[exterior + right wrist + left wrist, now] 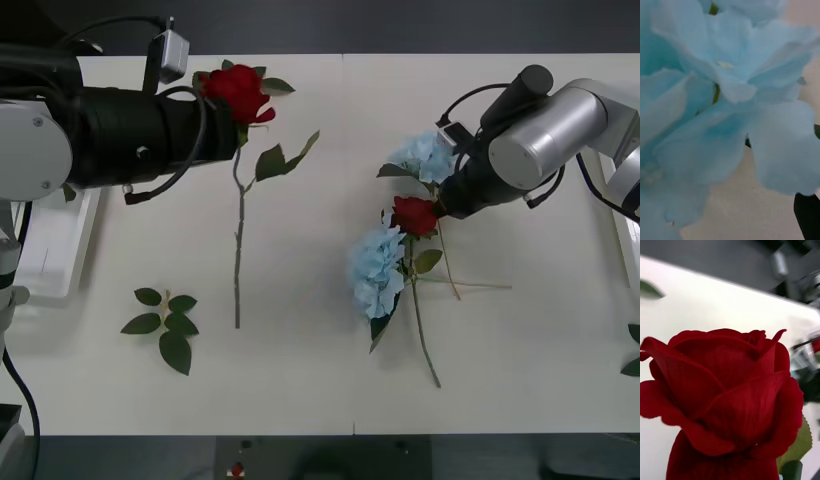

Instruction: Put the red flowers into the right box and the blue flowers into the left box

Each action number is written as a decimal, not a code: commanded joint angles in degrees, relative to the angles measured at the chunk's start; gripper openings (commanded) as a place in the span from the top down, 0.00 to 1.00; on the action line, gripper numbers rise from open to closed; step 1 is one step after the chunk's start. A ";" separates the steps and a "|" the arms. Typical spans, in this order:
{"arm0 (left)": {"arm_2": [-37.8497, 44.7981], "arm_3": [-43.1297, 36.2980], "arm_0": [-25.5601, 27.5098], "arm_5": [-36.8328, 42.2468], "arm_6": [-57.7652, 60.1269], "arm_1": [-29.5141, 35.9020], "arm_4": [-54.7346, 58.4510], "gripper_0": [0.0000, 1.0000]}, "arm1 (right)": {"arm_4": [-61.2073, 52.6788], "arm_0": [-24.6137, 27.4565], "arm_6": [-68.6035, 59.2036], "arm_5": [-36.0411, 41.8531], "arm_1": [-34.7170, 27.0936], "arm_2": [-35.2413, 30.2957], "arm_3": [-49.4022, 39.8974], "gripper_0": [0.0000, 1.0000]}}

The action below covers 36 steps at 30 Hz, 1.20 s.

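A red flower (238,92) sits at the tip of my left gripper (222,125) at the table's far left. Its bloom (726,401) is raised off the table and close to the wrist camera, so the gripper is shut on it just under the bloom, while the stem (238,250) trails toward the front. My right gripper (450,195) is down between a blue flower (425,155) and a second red flower (413,215), with blue petals (715,112) pressed against its camera. Another blue flower (378,270) lies beside that rose. The left box (50,250) and right box (630,235) show at the table's side edges.
A loose green leaf sprig (165,322) lies at the front left. Another leaf (633,350) shows at the right edge. The crossed stems (425,340) of the middle cluster reach toward the front. Bare white table lies between the two flower groups.
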 commanded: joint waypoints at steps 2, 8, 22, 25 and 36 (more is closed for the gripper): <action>-2.24 2.43 -2.60 -11.97 -7.62 0.31 11.89 1.00 | 0.19 -0.62 2.07 -0.68 -0.71 0.83 -0.47 0.04; -6.81 5.50 -2.69 -24.62 -17.20 -0.57 24.37 1.00 | -1.30 -0.62 2.51 -1.12 -2.38 0.57 -1.79 0.04; -13.32 7.79 -2.69 -39.57 -19.92 -9.01 23.32 1.00 | -20.11 4.13 5.06 -6.93 -20.05 -6.55 -15.94 0.04; -13.32 7.88 -2.60 -39.57 -19.92 -9.01 23.49 1.00 | -23.63 10.72 6.20 -9.83 -22.51 -13.41 -19.28 0.04; -13.67 7.88 -2.60 -39.57 -19.92 -9.53 23.58 1.00 | -45.34 37.44 24.04 -10.88 -21.28 -41.18 -25.78 0.01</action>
